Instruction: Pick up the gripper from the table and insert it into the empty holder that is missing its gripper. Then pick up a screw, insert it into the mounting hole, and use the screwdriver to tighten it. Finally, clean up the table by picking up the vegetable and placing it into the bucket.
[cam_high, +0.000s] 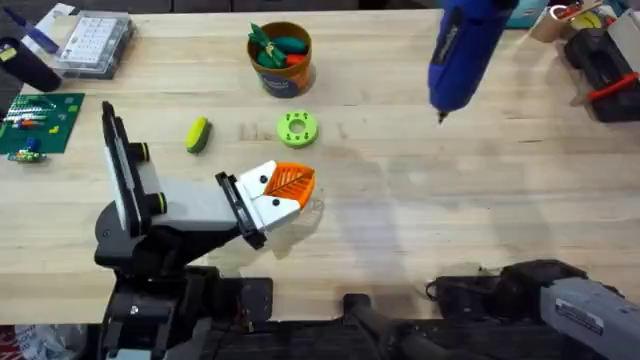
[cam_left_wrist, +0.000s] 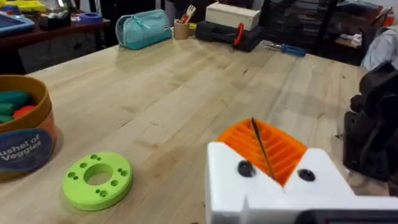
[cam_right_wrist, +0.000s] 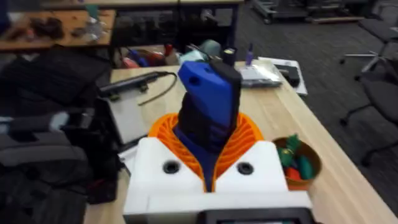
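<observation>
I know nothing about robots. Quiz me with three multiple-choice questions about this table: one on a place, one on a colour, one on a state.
1. Where is the small yellow and dark green toy vegetable?
A. in a cup
B. on the wooden table
C. on a shelf

2. What colour is the flat plastic ring with holes?
A. lime green
B. red
C. black

3. The thick blue powered screwdriver is:
A. lying on the table
B. standing in a box
C. held in the air

Answers: B, it lies on bare wood beside the ring; A, it shows lime green from overhead; C, the right arm's orange ribbed fingers grip it.
</observation>
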